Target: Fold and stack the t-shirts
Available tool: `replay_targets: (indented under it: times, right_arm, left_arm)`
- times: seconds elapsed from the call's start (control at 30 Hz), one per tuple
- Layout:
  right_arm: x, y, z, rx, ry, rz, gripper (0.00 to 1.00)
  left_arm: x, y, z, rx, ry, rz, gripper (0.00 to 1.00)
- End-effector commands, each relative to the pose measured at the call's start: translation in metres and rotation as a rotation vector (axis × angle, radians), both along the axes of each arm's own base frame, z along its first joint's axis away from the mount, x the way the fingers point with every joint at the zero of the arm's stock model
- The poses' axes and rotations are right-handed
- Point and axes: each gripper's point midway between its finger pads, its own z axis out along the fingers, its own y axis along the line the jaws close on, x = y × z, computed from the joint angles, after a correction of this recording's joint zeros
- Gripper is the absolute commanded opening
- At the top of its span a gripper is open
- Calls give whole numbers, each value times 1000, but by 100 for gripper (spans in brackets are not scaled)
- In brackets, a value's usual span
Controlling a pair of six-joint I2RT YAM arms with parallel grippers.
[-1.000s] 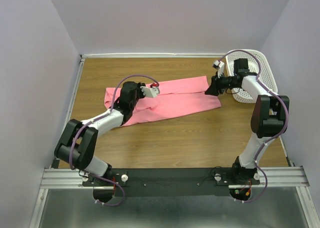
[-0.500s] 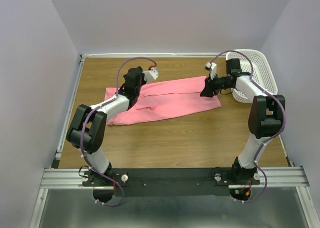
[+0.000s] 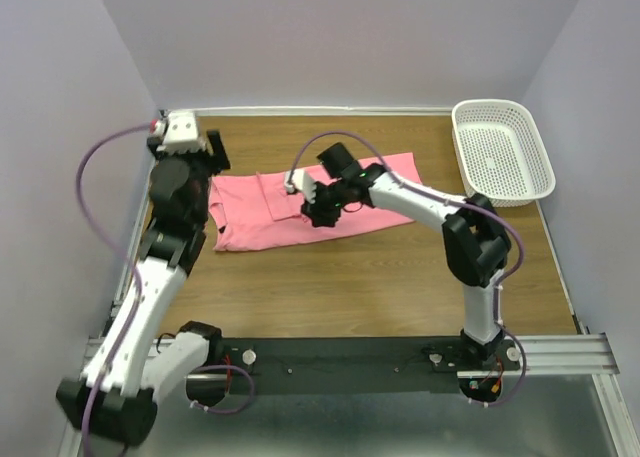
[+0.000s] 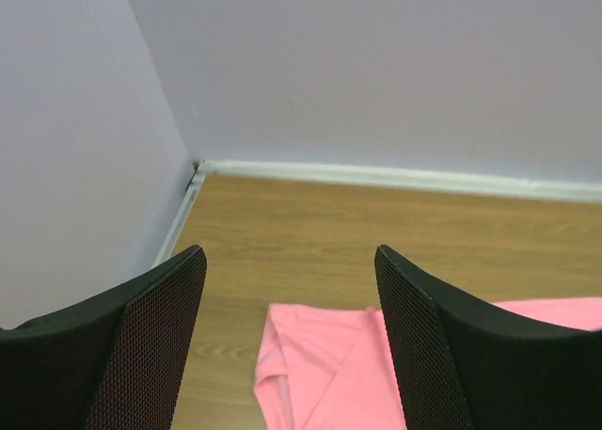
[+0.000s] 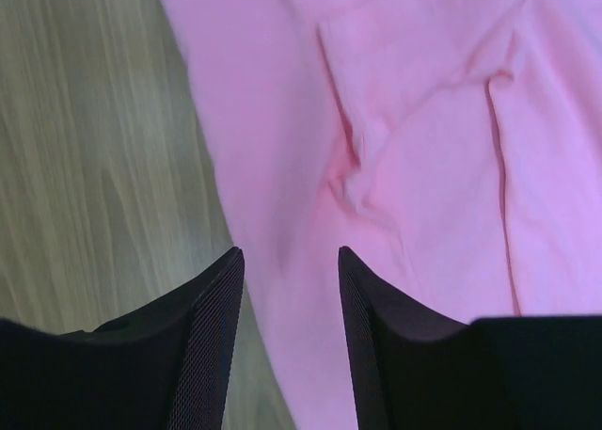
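Observation:
One salmon-pink t-shirt [image 3: 250, 215] lies stretched left to right across the far half of the table, with a flap folded over near its left end. My left gripper [image 3: 208, 152] hangs high over the table's far left corner, open and empty; its wrist view shows the fingers [image 4: 141, 336] wide apart above the t-shirt's left end [image 4: 329, 364]. My right gripper [image 3: 318, 209] is low over the middle of the t-shirt, open. In its wrist view, wrinkled pink cloth [image 5: 423, 148] lies under and between the right gripper [image 5: 289, 253] fingertips, near the cloth's edge, and nothing is pinched.
A white mesh basket [image 3: 497, 157] stands at the far right corner with nothing in it. Walls close the table on the left, back and right. Bare wood [image 3: 340, 287] runs from the t-shirt to the black rail at the near edge.
My left gripper opened and rose toward the far left corner. My right arm swept left from the t-shirt's right end to its middle. The left part now lies folded.

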Motion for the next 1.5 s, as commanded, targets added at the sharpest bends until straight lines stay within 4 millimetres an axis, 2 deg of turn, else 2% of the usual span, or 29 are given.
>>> replay_targets:
  times: [0.0,0.03,0.07,0.17,0.23,0.4,0.43,0.47,0.77,0.8,0.83,0.9,1.07,1.17,1.33,1.47]
  right_arm:
    - [26,44,-12,-59,-104,-165,53]
    - [28,54,-14,-53,-106,-184,53]
    - [32,71,-13,-32,-109,-196,53]
    - [40,92,-11,-17,-133,-229,53]
    - [35,103,-25,-31,-123,-218,54]
    - [31,120,-41,-44,-126,-221,53]
    - [33,124,-37,-34,-130,-229,53]
    - [31,127,-45,-41,-125,-226,53]
    - [36,129,-63,-78,-144,-252,50]
    - [37,129,-63,-80,-146,-256,48]
    - [38,128,-61,-79,-151,-261,39]
    - [39,128,-56,-71,-155,-264,30]
    - [48,126,-37,-58,-206,-305,20]
    - [47,127,-29,-42,-206,-307,20]
    - [34,134,-30,-8,-141,-265,41]
    - [31,135,-28,1,-129,-260,42]
  left_arm:
    - [-58,-12,-12,-169,-58,-133,81]
    - [-68,-9,-11,-173,-84,-135,81]
    - [-86,-5,-9,-182,-132,-140,81]
    - [-108,1,-12,-180,-202,-145,82]
    - [-113,6,-21,-176,-209,-130,82]
    - [-121,10,-13,-182,-248,-121,82]
    - [-121,10,-12,-181,-251,-121,82]
    - [-122,10,-12,-182,-252,-120,82]
    - [-127,8,-8,-185,-270,-138,82]
    - [-127,8,-8,-186,-271,-140,82]
    - [-128,9,-7,-187,-275,-138,82]
    - [-129,9,-7,-187,-278,-138,82]
    - [-127,7,-8,-185,-270,-147,82]
    - [-127,6,-8,-184,-268,-153,82]
    - [-127,6,-8,-185,-269,-155,82]
    - [-127,5,-8,-185,-269,-158,82]
